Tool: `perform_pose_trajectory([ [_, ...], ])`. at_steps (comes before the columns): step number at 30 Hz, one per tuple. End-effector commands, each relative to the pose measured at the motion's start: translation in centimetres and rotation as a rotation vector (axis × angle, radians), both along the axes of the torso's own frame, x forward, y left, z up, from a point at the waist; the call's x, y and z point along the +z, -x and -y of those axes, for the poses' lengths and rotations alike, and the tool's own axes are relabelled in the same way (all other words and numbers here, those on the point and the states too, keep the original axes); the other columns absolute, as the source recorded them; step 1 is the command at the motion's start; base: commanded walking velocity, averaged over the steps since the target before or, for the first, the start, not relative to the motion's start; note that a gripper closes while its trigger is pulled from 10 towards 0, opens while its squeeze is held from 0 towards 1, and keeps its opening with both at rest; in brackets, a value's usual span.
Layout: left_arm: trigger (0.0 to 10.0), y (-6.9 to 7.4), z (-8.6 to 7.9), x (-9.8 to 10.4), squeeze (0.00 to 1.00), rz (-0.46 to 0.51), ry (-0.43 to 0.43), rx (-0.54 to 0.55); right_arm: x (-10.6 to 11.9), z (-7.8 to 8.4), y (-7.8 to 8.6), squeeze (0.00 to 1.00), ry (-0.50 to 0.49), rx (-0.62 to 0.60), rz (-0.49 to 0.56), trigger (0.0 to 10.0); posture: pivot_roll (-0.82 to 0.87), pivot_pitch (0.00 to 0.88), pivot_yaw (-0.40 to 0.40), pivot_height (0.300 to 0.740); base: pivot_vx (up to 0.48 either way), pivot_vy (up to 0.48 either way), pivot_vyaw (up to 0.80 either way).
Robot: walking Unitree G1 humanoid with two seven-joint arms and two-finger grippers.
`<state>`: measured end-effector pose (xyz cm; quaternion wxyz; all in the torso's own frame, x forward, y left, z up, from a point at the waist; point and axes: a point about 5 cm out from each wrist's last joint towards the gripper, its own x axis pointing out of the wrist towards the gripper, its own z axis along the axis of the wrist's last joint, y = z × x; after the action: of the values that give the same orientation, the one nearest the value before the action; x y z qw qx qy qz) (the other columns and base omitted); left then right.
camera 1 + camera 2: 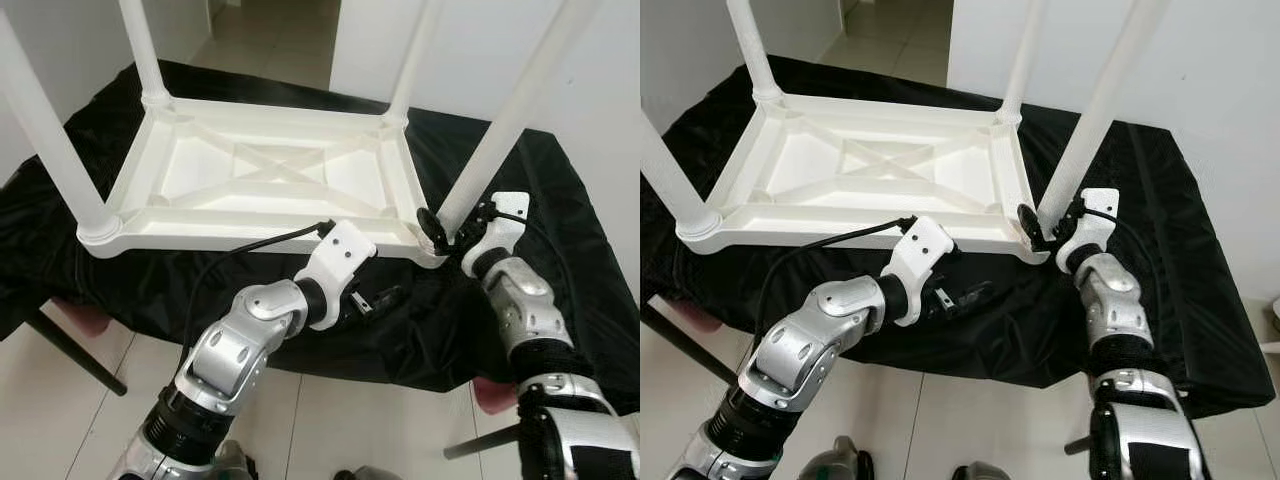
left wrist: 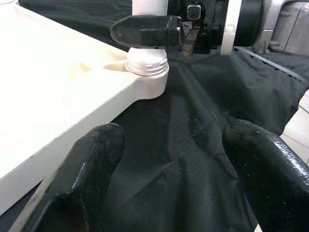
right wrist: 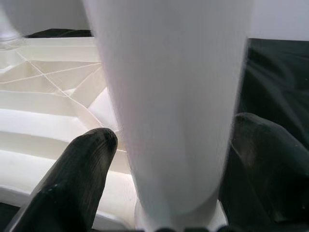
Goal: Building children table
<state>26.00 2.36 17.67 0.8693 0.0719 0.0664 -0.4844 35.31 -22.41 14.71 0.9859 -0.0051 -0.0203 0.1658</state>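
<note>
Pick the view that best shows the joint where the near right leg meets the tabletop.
Left wrist view: the leg's ribbed base sits in the tabletop's corner socket. Eye views show it small; right wrist view is blurred.

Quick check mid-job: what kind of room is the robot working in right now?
Probably a room in a home, used as a makeshift assembly spot. Pale tiled floor runs past plain white walls, and the upturned white children's table lies on a black cloth spread over a low surface.
</note>
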Motion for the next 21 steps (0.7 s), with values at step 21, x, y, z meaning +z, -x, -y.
perform_pose_trajectory([
  [21, 10.0, 0.0, -0.2, 0.4, 0.0, 0.013, -0.011, 0.026, -1.3, 2.6, -0.7, 0.0, 0.004, -0.085, -0.1, 10.0, 0.11, 0.029, -0.061, 0.74, 0.0, 0.0, 0.0],
])
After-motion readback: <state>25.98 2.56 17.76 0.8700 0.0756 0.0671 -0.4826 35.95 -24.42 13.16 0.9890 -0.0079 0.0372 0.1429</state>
